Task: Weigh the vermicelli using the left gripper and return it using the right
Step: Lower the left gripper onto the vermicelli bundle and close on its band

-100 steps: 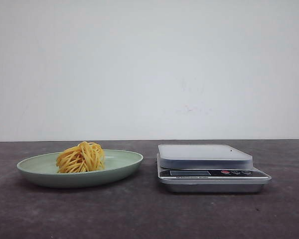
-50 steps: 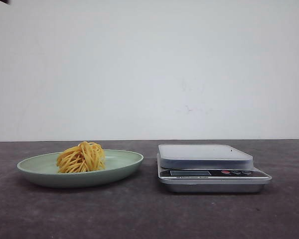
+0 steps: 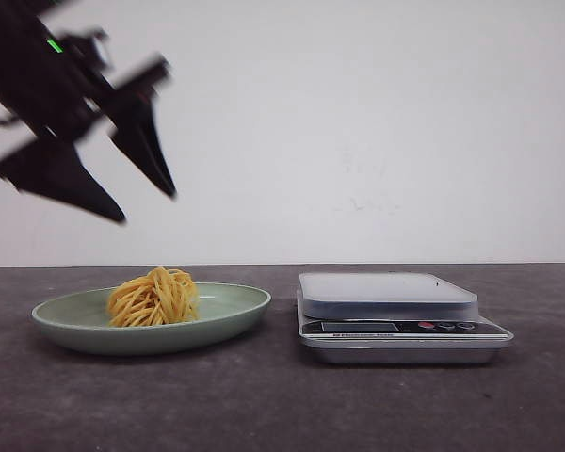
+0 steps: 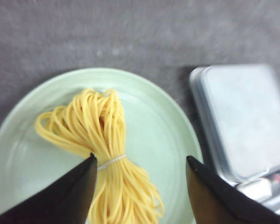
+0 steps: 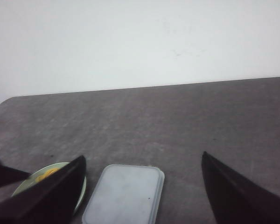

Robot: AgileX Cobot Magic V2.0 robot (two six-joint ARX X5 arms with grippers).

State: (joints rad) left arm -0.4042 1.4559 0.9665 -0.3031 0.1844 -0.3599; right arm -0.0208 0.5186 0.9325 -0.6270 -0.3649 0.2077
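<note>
The vermicelli (image 3: 153,298), a long bundle of yellow strands, lies on the pale green plate (image 3: 235,306) at the left. In the left wrist view the vermicelli (image 4: 102,140) shows a thin white tie on the plate (image 4: 163,135). My left gripper (image 3: 149,207) hangs open and empty high above the plate, fingers pointing down and to the right. It is also open in its own view (image 4: 141,161). My right gripper (image 5: 142,161) is open and empty, high above the table, and does not show in the front view.
A silver kitchen scale (image 3: 395,315) with a flat pale platform stands right of the plate; it also shows in the left wrist view (image 4: 245,121) and the right wrist view (image 5: 126,193). The dark table (image 3: 282,405) ends at a white wall behind.
My left gripper has come into the front view from the upper left and now hangs above the plate. The vermicelli, plate and scale have not moved.
</note>
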